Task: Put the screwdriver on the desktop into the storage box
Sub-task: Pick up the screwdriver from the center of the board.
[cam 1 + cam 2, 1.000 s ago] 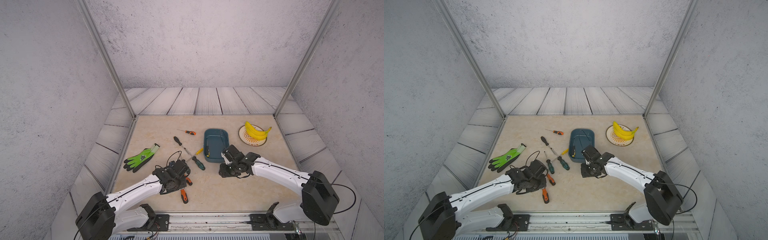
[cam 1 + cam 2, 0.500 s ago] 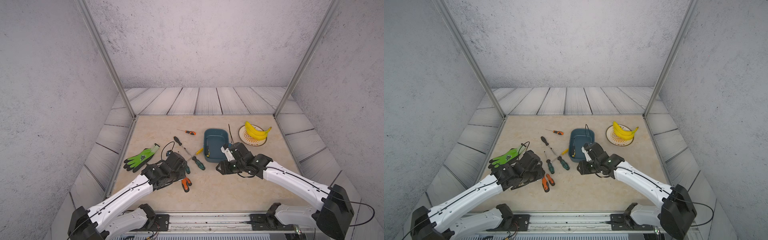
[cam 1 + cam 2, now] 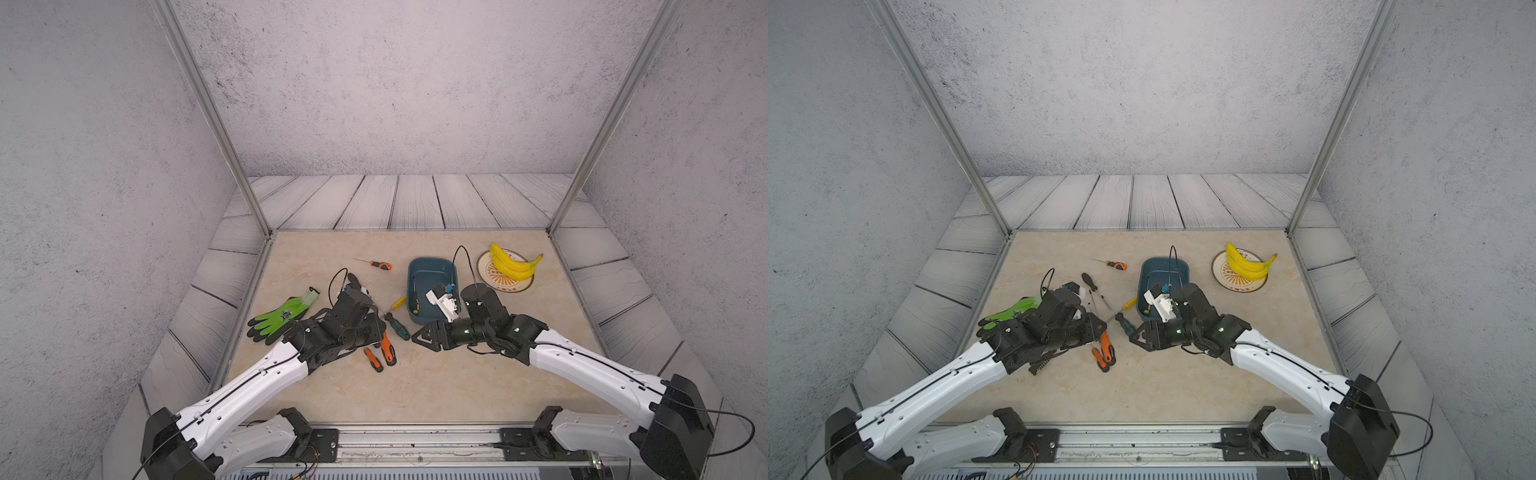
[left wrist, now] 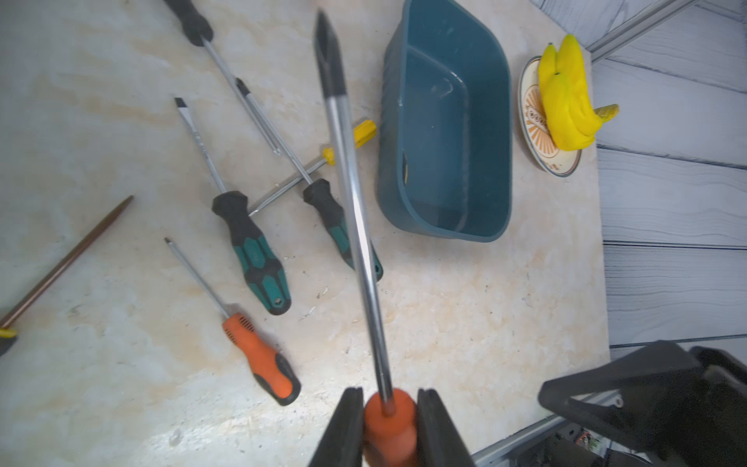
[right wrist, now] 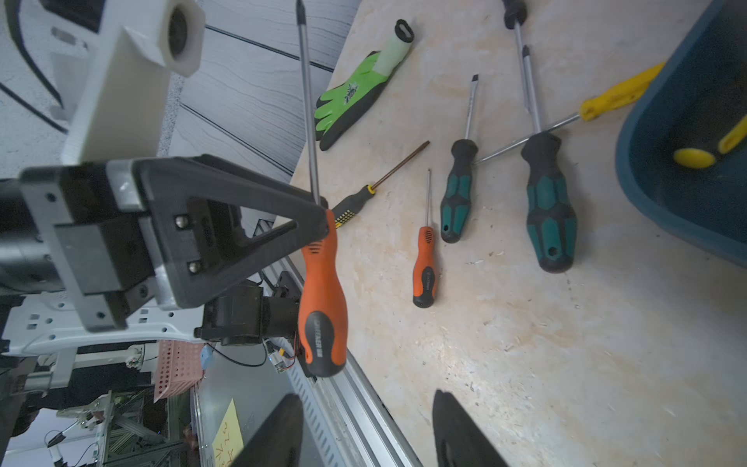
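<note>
1. Two arms, left arm [image 3: 249, 386] and right arm [image 3: 594, 365], reach over the flat beige marble-patterned desktop [image 3: 457, 386].
2. Dark teal-blue rectangular plastic storage box [image 4: 390, 182]: ahead of the left gripper [image 4: 390, 392] and just beside the right gripper [image 5: 368, 398]. A yellow-ended handle [image 5: 695, 157] lies inside it.
3. Round cream plate [image 3: 484, 276] with yellow bananas [image 3: 513, 264]: beyond the box from both grippers.
4. Green-and-black work glove [image 3: 282, 316]: beside the left arm, on the side away from the right gripper.
5. Large orange-and-black-handled screwdriver [image 5: 323, 291]: the left gripper's jaws are clamped on its handle. The shaft points away from the gripper, outside the box.
6. Right gripper: jaws apart, nothing between them, over bare desktop.
7. Loose on the desktop ahead of the left gripper:
   - two green-and-black-handled screwdrivers [image 4: 254, 254] [image 4: 339, 230]
   - a small orange-handled screwdriver [image 4: 258, 356]
   - a thin yellow-handled screwdriver [image 4: 364, 131], just beside the box wall
</note>
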Robot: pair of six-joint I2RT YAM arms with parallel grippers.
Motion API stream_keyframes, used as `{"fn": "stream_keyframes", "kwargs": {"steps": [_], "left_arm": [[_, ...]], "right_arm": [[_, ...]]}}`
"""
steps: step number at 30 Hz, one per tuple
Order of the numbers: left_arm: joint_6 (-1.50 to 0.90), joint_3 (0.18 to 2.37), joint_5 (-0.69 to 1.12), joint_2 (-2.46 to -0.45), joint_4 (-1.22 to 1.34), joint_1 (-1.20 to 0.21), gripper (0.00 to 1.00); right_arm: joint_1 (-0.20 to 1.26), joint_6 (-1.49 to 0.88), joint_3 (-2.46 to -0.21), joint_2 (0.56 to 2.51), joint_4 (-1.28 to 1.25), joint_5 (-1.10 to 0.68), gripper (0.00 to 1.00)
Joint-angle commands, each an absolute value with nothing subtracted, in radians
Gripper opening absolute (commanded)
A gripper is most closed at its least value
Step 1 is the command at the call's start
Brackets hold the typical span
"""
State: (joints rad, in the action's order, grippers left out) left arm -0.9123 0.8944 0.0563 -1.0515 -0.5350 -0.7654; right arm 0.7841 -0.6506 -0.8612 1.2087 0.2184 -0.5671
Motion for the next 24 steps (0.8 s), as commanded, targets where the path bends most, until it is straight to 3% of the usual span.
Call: {"fn": "stream_keyframes", "kwargs": {"steps": [1, 17, 24], "left_arm": [[-0.906, 0.925, 0.114, -1.048, -0.447, -0.761, 0.0], [-0.952, 0.88, 0.191, -1.012, -0.305, -0.764, 0.0], [-0.957, 0.865, 0.199, -1.006, -0.295, -0.765, 0.0]], "right_arm": [[0.804, -0.661, -0.875, 1.227, 0.162, -0.616, 0.57], [0.867, -0.68, -0.917, 1.313, 0.111, -0.645, 0.57], [0.869, -0.693, -0.92, 1.328, 0.091, -0.644, 0.5]]}}
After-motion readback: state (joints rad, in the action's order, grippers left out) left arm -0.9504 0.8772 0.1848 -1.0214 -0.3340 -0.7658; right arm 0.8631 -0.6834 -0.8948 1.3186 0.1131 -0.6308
